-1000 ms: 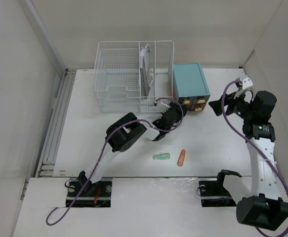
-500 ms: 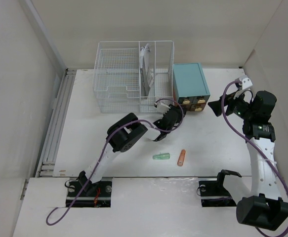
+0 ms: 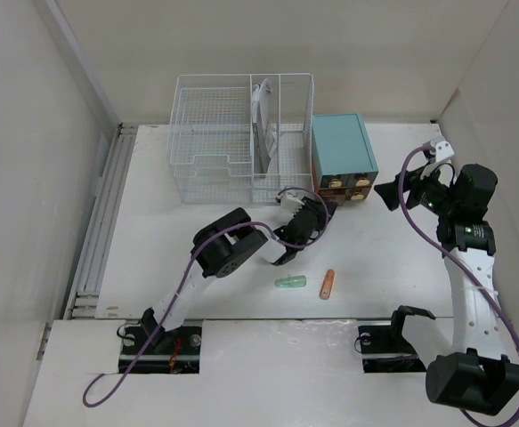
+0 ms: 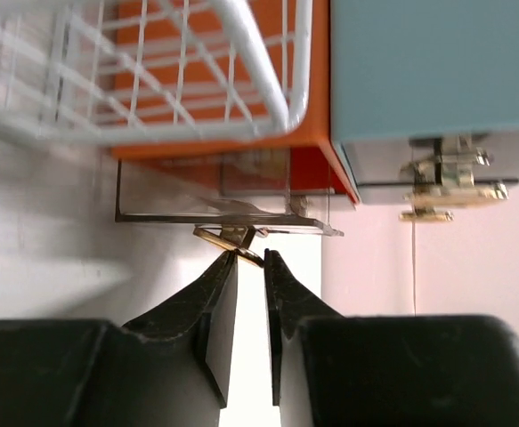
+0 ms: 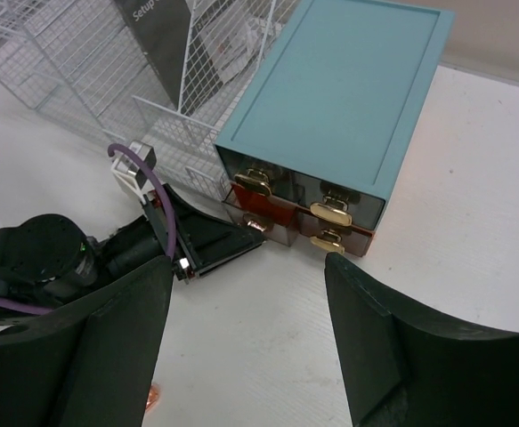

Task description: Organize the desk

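1. The left gripper (image 4: pixel 248 260) is squeezed down narrow, pinching the little brass handle (image 4: pixel 238 237) of a reddish-orange drawer (image 5: pixel 272 229).
2. That drawer is the bottom-left one, and it sticks out a bit from the front of a teal cabinet (image 3: pixel 342 147). The other drawers look flush with the cabinet front.
3. The cabinet sits toward the far edge of the counter (image 3: pixel 384 258), a bit right of the middle, with its drawers facing the near edge.
4. A white wire basket (image 3: pixel 228 133) stands along the far edge, just left of the cabinet. I can't tell if the two actually touch. A dark booklet (image 5: pixel 157 40) stands upright in one of the basket's narrow slots.
5. The right gripper (image 3: pixel 389 190) is spread wide and holding nothing. It hangs over the counter near the right edge, aimed at the cabinet front but well apart from it.
6. Near the middle of the near edge, a small green thing (image 3: pixel 290 283) and a small orange thing (image 3: pixel 328 284) lie side by side, not touching. They're too small to say what they are.
7. The counter itself is plain matte white with light walls around it and a metal rail (image 3: pixel 99 222) along the left edge.
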Robot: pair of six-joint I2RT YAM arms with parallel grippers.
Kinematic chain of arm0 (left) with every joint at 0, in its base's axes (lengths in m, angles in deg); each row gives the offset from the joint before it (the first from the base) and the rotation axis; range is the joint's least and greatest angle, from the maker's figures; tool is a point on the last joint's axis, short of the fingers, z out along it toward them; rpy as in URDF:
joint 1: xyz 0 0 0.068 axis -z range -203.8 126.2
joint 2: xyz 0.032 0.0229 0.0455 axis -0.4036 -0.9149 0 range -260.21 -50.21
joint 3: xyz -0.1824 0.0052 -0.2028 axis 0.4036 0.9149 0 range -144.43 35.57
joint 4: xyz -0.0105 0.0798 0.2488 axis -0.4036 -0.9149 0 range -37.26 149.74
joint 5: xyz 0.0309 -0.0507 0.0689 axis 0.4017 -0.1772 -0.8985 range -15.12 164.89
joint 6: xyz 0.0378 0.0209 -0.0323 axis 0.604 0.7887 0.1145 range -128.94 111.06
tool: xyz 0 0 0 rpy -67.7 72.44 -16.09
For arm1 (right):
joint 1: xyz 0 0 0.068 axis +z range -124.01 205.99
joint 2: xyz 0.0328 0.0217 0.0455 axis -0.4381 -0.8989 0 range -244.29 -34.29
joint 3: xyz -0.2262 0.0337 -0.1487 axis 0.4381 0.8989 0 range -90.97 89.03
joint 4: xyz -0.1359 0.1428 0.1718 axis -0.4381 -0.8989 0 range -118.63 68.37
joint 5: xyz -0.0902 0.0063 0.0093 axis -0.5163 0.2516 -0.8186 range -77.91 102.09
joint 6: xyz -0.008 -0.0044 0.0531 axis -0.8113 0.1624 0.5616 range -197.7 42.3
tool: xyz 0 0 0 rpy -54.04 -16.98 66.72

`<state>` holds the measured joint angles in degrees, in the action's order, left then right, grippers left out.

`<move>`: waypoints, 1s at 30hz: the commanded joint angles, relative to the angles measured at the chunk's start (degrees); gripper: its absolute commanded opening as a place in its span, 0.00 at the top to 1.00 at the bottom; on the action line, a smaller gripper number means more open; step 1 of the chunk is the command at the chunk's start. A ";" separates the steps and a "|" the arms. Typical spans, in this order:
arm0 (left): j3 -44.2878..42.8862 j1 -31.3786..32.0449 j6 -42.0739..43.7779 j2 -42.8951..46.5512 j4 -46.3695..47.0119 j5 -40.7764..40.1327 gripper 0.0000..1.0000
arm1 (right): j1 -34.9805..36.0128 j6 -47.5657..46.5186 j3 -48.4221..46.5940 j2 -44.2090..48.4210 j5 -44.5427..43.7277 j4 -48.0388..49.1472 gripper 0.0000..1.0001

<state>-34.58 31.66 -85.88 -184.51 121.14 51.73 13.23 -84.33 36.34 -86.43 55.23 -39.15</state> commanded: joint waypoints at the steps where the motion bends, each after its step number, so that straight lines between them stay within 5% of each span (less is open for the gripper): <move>1: 3.87 0.26 1.01 4.21 -0.95 -1.89 0.92 | -0.34 -0.31 -0.31 0.90 1.25 2.93 0.26; 14: 12.14 5.53 0.56 9.67 1.79 -1.36 0.93 | -0.34 -0.31 -0.31 0.90 1.25 2.93 0.26; 21: 15.47 6.68 10.66 16.42 4.94 -0.22 0.76 | -0.34 -5.83 -0.31 0.90 2.13 0.22 0.20; 26: 23.38 7.20 22.43 30.45 6.36 -0.23 0.49 | -0.34 -26.51 -3.29 0.37 8.71 -9.44 0.18; 28: 26.80 7.20 32.40 35.49 4.18 2.58 0.45 | -0.34 -35.07 -3.83 -0.94 12.13 -16.71 0.20; 30: 27.34 7.81 38.68 42.78 -6.17 5.04 0.44 | -0.34 -60.30 -4.61 -2.08 15.03 -26.28 0.22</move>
<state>-8.64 38.65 -61.82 -150.04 120.29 53.56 13.23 -114.43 34.88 -87.33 62.97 -51.70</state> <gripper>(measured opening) 0.557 0.787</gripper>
